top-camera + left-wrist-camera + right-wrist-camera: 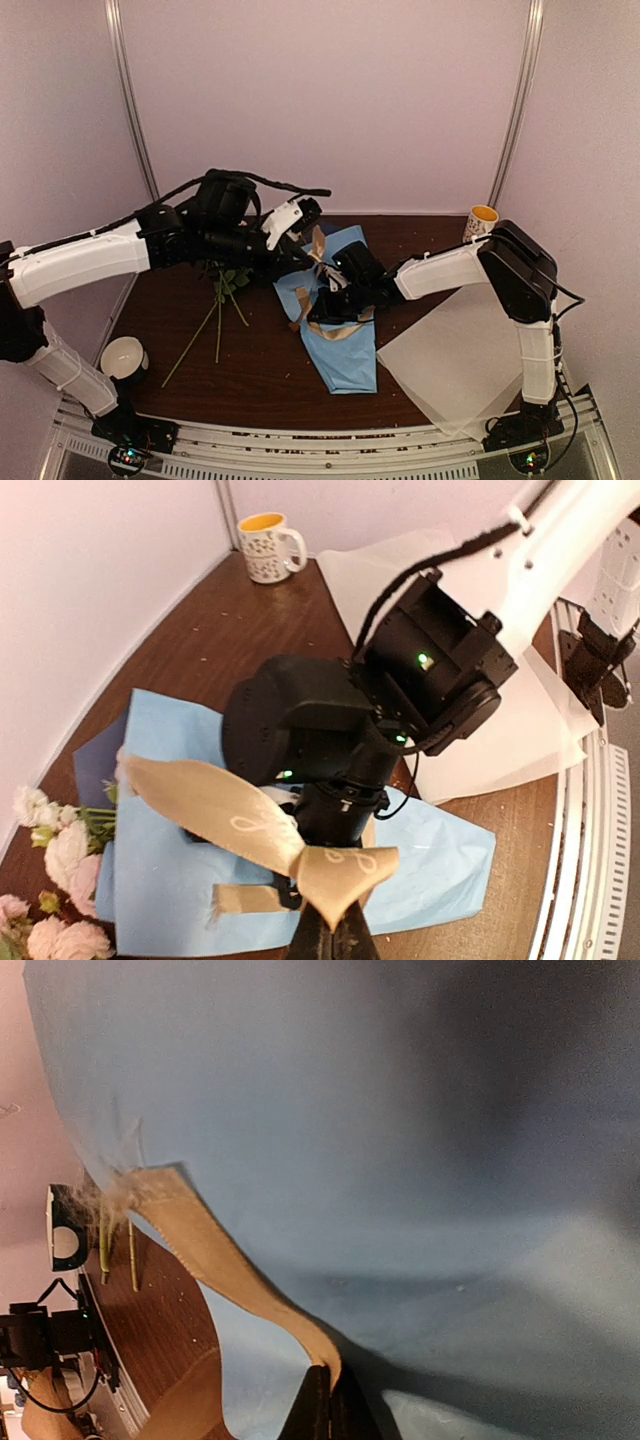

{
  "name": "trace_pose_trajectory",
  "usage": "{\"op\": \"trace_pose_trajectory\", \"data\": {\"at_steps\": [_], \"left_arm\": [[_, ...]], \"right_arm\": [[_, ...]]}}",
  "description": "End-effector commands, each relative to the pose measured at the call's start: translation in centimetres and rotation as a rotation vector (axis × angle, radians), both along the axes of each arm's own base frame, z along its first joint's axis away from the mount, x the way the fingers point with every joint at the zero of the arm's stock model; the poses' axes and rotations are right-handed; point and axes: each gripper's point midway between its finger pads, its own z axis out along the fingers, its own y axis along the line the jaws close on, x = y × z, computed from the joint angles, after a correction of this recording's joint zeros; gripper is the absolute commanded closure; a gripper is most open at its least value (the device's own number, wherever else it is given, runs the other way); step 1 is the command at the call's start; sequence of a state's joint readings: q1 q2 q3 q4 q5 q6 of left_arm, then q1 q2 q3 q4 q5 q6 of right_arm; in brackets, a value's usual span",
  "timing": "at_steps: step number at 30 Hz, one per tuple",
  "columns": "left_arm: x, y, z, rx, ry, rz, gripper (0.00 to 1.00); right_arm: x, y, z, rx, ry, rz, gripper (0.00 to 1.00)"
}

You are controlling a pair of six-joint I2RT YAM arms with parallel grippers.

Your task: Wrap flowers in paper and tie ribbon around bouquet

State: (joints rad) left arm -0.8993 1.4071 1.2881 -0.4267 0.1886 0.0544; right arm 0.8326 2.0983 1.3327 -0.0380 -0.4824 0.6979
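Our left gripper (328, 935) and right gripper (328, 1400) each pinch the ribbon (215, 805) at the bouquet (160, 880); we judge the tying underway, and next the 2 ends need crossing snugly.

Two white and black arms reach in over the brown table (260, 370); the left gripper (306, 256) comes in from the left and the right gripper (328, 308) from the right, and they are close together in the middle. Both are over the blue paper (350, 362), which lies in a long bundle, wider at the far end. A tan ribbon (319, 242) sticks up right at the left gripper's tip; more of it lies across the paper by the right gripper. Some green stems (216, 322) lie to the left of the paper, apart from it. A pale sheet (455, 365) lies just beside the paper on the right. A white cup (124, 357) sits near the left corner; a mug (482, 221) with yellow inside stands far back on the right.
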Motion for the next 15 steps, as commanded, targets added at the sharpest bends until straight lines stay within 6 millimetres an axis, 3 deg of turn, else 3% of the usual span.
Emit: {"op": "trace_pose_trajectory", "data": {"at_steps": [1,4,9,15], "left_arm": [[-1.0,-3.9,-1.9,-0.042,-0.008,-0.228,1.0],[1.1,-4.3,-4.0,-0.086,0.056,-0.187,1.0],[7.3,-2.9,-7.9,-0.276,0.252,0.03,1.0],[9.2,-3.3,-12.4,-0.214,0.307,0.103,1.0]], "right_arm": [[0.7,0.5,1.8,0.116,0.029,-0.044,1.0],[0.8,0.7,2.7,0.155,0.027,-0.057,1.0],[0.8,0.1,3.7,0.212,0.038,-0.118,0.98],[0.7,-0.4,4.6,0.256,0.041,-0.165,0.98]]}}
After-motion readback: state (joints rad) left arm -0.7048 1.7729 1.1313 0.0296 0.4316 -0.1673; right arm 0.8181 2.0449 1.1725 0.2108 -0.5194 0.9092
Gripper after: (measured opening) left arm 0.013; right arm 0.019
